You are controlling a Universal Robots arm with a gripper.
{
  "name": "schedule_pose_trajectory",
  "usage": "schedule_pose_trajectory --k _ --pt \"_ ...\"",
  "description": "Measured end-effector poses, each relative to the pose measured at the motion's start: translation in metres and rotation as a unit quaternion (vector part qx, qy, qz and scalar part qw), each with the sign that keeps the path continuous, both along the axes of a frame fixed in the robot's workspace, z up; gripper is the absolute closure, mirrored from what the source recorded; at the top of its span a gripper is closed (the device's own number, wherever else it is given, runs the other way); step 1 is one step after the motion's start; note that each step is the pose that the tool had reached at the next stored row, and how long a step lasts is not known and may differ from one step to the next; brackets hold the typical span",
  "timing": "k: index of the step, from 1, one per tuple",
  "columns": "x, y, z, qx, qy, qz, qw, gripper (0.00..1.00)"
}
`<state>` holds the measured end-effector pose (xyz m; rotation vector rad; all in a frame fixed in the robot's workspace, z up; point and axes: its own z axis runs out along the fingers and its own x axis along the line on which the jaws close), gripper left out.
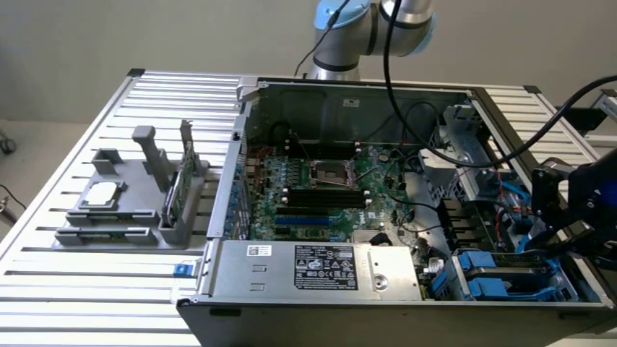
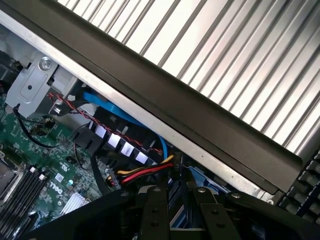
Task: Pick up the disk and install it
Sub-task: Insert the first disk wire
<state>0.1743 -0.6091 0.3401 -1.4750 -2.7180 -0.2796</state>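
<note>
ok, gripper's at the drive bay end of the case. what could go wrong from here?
1. Snag: the red-yellow-black wire bundle and the blue cable lie just ahead of the gripper. A move forward could catch them.
2. Collision: the case wall runs close alongside, so a small sideways drift could clip it.

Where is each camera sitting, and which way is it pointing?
Exterior view: off the arm, raised, looking down into the open computer case on the slatted table; the arm stands behind it, the gripper at the exterior view's right.
Wrist view: on the wrist, looking past the gripper at the case's rim and the table beyond.
Both show the motherboard, case and table.
</note>
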Motion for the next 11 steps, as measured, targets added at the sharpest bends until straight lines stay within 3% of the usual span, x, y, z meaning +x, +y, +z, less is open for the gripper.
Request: schedule_pose_trajectory --k 7,11 --pt "0.0018 0.0 -0.0027 0.0053 0.0055 -0.003 1.0 0.75" --pt "0.003 0.0 -0.0036 0.0093 0.0069 -0.005 0.9999 0.75"
